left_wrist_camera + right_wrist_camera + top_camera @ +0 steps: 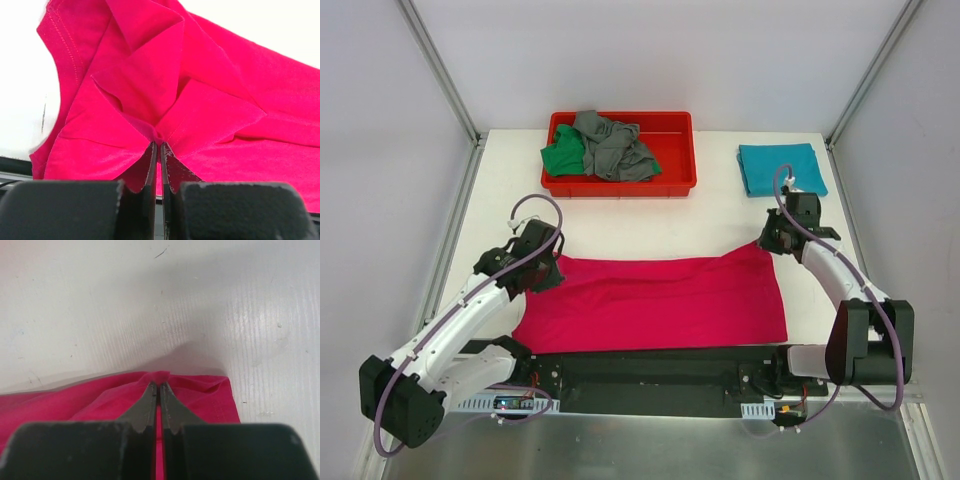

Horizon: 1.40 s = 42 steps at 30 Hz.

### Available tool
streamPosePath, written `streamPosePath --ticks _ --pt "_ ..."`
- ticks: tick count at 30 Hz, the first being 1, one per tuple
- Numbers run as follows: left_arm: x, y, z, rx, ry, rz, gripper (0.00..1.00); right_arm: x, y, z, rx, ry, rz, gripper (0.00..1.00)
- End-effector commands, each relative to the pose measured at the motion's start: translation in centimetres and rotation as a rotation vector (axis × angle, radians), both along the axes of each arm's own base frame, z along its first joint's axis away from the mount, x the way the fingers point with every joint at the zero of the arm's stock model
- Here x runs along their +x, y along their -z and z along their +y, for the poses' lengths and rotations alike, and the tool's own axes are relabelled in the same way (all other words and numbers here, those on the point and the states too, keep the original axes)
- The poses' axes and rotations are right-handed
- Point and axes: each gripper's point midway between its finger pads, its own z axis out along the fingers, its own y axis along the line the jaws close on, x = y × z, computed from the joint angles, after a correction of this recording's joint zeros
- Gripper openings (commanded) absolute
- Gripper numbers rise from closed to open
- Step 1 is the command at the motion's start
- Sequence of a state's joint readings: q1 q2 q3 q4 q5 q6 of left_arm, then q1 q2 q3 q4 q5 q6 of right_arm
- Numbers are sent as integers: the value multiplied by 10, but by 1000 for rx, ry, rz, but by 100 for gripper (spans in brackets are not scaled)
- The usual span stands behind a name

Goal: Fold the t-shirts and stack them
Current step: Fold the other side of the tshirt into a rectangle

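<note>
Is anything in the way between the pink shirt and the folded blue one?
Only the right gripper. Otherwise only bare table lies between the pink shirt and the folded blue shirt. The red tray sits off to the left. The left gripper and right gripper each pinch the pink shirt.

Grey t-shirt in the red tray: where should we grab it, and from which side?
Pinch a raised fold near the top of the grey t-shirt, coming straight down from above. It lies crumpled in the red tray, whose walls block a side approach. It lies against the green t-shirt, so a fold away from that side likely lifts grey alone.
</note>
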<state>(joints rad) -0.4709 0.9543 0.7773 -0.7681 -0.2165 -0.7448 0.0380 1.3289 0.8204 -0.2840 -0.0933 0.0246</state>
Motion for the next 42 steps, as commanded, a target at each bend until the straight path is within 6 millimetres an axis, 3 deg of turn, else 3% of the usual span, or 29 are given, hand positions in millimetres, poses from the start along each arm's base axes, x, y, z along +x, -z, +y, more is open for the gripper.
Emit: streamPosePath --ticks 1,21,32,42 --pt "-12 -15 2 1 7 6 2 6 -17 0 -10 -7 -74 1" --pt "-46 -19 -17 -37 96 104 4 4 -23 -3 -21 -3 -94 1" --pt "-62 -2 -23 -34 121 188 5 -9 -16 -12 -57 28 -59 2" --pt "-82 36 -12 21 109 306 6 -30 2 -17 -77 44 -5 4"
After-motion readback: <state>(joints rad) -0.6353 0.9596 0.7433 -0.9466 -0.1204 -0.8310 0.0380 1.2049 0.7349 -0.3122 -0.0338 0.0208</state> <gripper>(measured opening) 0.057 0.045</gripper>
